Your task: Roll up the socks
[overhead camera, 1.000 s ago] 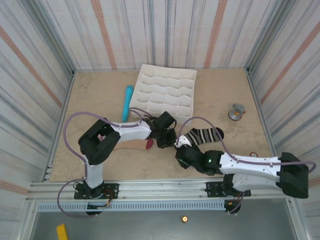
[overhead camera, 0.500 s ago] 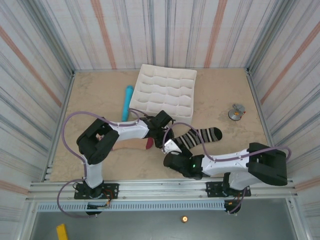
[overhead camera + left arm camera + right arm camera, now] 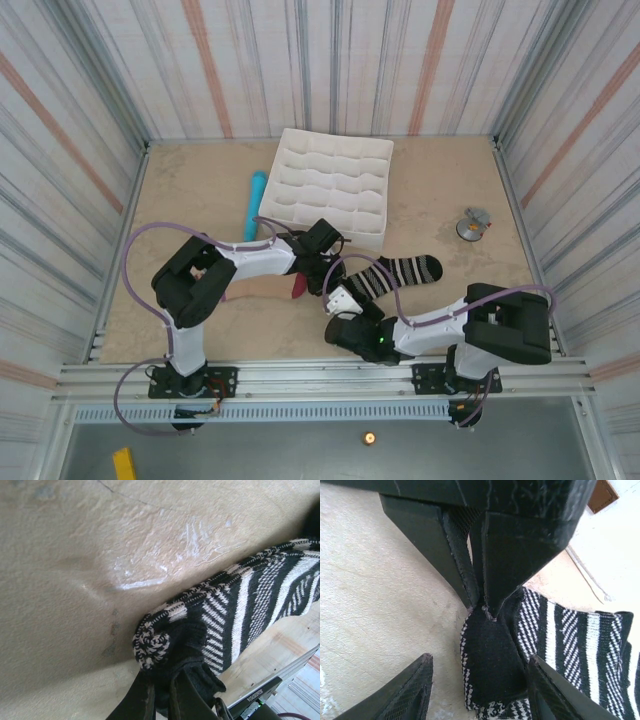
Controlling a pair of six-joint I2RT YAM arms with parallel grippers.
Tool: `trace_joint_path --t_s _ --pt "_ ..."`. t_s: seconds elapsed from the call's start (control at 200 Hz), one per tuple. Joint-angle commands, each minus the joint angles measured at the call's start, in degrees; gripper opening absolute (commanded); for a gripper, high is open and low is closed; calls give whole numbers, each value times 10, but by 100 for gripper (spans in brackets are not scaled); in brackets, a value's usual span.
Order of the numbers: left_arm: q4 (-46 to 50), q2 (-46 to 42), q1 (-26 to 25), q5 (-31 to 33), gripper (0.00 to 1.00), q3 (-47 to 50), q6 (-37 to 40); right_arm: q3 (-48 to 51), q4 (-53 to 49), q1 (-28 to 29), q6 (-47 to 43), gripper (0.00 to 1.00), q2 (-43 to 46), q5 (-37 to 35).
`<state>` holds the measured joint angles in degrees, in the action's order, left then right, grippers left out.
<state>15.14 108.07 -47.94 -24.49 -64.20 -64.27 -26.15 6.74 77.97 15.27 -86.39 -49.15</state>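
Left end effector [image 3: 167, 682] on knit sock [image 3: 260, 600]

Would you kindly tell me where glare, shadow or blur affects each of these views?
Top external: even light, sharp, soft shadows on the table. Left wrist: a shiny glare patch on the surface; the black striped sock is crisp, while the left gripper pinching it is dark and soft. Right wrist: the upper right corner is washed out white.

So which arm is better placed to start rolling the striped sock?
Left, likely: the left gripper is shut on an end of the striped sock, while the right gripper stands open astride it, gripping nothing.
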Motion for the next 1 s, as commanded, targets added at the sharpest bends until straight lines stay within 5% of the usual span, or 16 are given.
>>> trace_joint_path --t_s 0.0,0.12,0.376,0.857,0.997 --pt "18 -21 6 -12 0 8 12 2 -9 3 40 51 -18 -18" --pt "11 -21 7 -16 0 11 7 1 -17 3 66 44 -37 -14" --pt "3 -30 7 -6 0 18 4 -1 -47 3 119 0 -43 1" --pt "5 -71 10 31 57 19 8 105 24 -38 170 0 101 136" --pt "18 -77 10 41 61 12 18 150 41 -92 190 0 186 229"
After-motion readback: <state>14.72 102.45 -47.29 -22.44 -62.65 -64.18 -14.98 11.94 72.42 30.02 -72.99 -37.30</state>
